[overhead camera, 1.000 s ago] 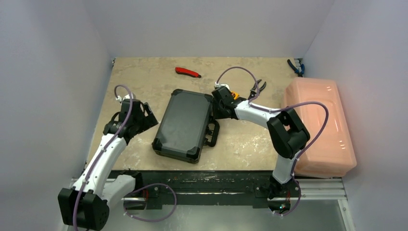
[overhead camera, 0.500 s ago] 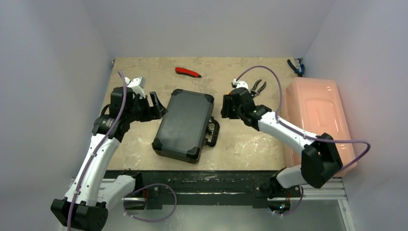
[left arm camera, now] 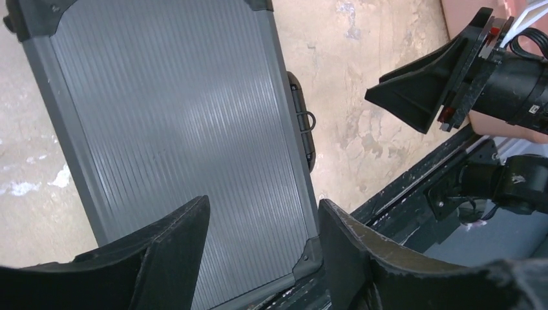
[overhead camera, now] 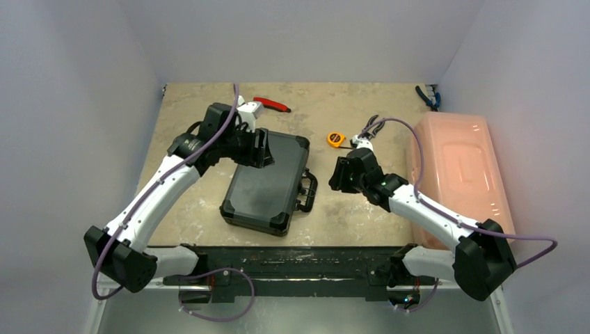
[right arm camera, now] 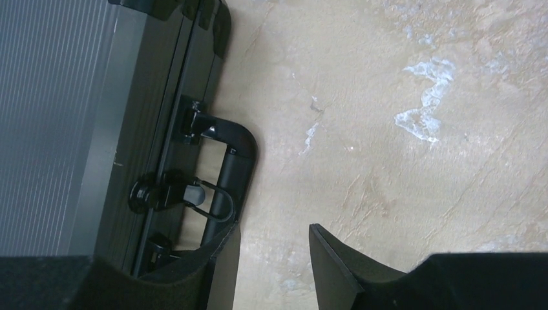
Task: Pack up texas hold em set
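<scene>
The texas hold em set shows only as its black briefcase (overhead camera: pixel 264 188), shut and lying flat mid-table, handle (overhead camera: pixel 307 192) toward the right. My left gripper (overhead camera: pixel 261 148) hovers open over the case's far end. In the left wrist view its fingers (left arm camera: pixel 174 248) frame the ribbed lid (left arm camera: pixel 174 110) with nothing between them (left arm camera: pixel 262 216). My right gripper (overhead camera: pixel 339 174) is open just right of the handle. In the right wrist view it (right arm camera: pixel 271 236) stands over bare table, one finger next to the handle (right arm camera: pixel 234 169) and latch. Cards, discs and dice are out of view.
A yellow tape measure (overhead camera: pixel 336 139) and black pliers (overhead camera: pixel 371 126) lie behind the right gripper. A red utility knife (overhead camera: pixel 272 104) lies at the back. A large pink bin (overhead camera: pixel 461 182) fills the right side, with blue pliers (overhead camera: pixel 427 97) behind it. Walls close three sides.
The left arm swung from the case's left side up over its far end. The right arm pulled back from the far right corner to beside the handle, uncovering the tape measure.
</scene>
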Robot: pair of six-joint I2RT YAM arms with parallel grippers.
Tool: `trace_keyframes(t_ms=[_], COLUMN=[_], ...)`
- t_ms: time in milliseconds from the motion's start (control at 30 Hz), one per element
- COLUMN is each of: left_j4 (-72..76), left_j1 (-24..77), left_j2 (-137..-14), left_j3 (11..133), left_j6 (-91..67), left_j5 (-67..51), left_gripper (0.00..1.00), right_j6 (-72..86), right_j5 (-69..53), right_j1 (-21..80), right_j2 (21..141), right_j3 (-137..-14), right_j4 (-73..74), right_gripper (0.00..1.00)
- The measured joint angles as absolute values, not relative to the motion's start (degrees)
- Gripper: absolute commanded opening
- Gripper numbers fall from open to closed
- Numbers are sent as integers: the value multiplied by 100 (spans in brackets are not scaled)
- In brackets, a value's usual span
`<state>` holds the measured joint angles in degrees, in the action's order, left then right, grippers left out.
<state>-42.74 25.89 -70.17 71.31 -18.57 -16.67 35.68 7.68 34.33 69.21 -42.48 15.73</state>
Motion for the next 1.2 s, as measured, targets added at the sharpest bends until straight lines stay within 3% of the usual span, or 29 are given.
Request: trace_keyframes(t_ms=[200, 300, 633, 867, 1200], left_j4=[-4676, -4661, -4589, -4606, -4978], left_j1=[2860, 2873, 3026, 3343, 3538], left_j2=[-7813, -7946, -8534, -8637, -9240], left_j3=[8138, 8173, 7968, 7745, 7741], left_j6=[-1531, -1516, -1389, -1378, -1367], left_j5=[-1337, -1317, -1422, -1315, -1129], left_gripper=[55, 54, 37, 35, 35], right_j6=[3699, 3741, 3798, 3798, 3800], right_j5=[580, 482, 95, -215, -427], right_j1=[3433, 3433, 3433, 3433, 3433], right_j2=[6595, 6458, 6392, 6825, 7679], right_j3=[-3822, -3575, -3103, -3098, -3468], right_j4=[1553, 1549, 1396, 945, 569], right_gripper=[45, 42, 41, 38, 27])
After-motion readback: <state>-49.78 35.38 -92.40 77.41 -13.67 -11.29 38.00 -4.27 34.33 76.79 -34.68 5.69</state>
